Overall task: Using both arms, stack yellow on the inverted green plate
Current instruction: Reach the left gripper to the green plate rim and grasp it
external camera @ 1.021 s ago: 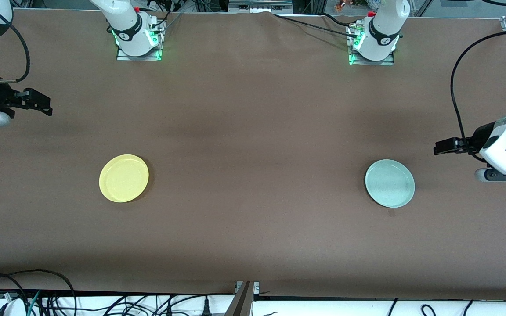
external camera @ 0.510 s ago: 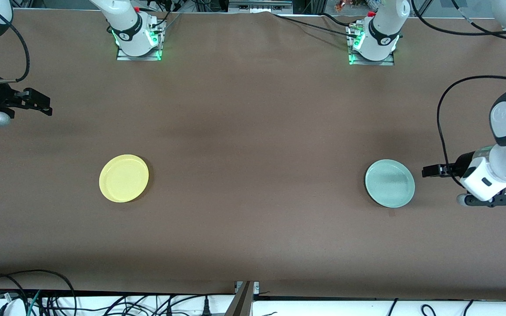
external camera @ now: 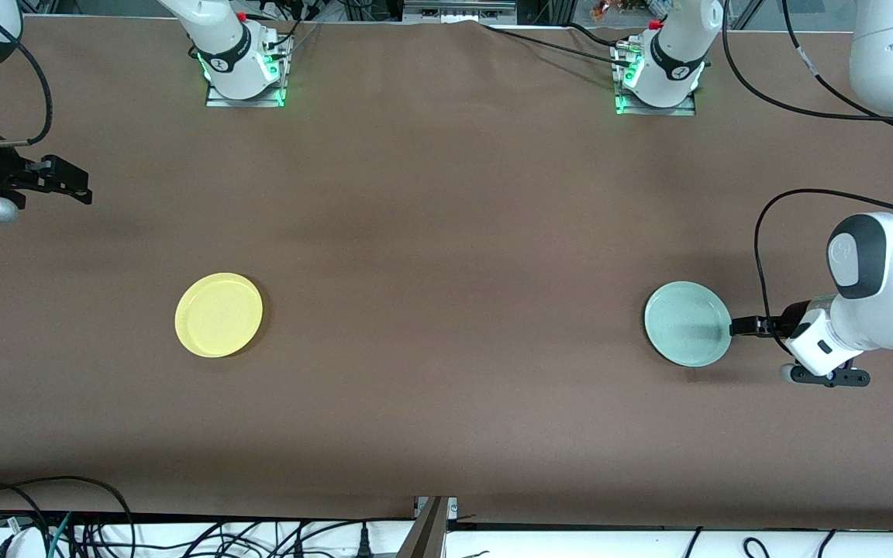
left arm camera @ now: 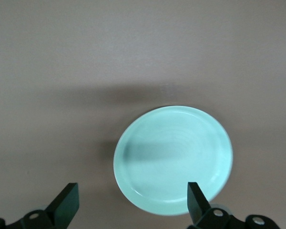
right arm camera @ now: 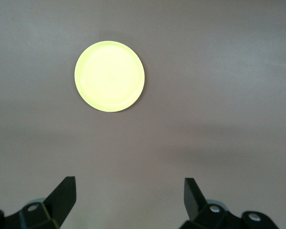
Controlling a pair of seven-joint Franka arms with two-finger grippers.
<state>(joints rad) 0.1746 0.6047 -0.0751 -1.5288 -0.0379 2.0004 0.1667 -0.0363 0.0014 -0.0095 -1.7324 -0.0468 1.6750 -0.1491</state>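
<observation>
The yellow plate (external camera: 218, 315) lies flat on the brown table toward the right arm's end; it also shows in the right wrist view (right arm camera: 109, 76). The green plate (external camera: 687, 323) lies flat toward the left arm's end and shows in the left wrist view (left arm camera: 174, 160). My left gripper (external camera: 737, 326) is open and empty, well above the table near the green plate's rim at the left arm's end; in its own view (left arm camera: 132, 195) the plate's edge lies between its fingers. My right gripper (external camera: 81, 190) (right arm camera: 128, 186) is open and empty, waiting in the air well away from the yellow plate.
The two arm bases (external camera: 245, 74) (external camera: 656, 81) stand along the table's edge farthest from the front camera. Black cables (external camera: 67, 527) lie below the table's near edge. A wide stretch of bare brown table (external camera: 446, 310) separates the two plates.
My left arm has swung toward the front camera and in toward the green plate, bringing its gripper down toward the plate's rim. The right arm and both plates have not moved.
</observation>
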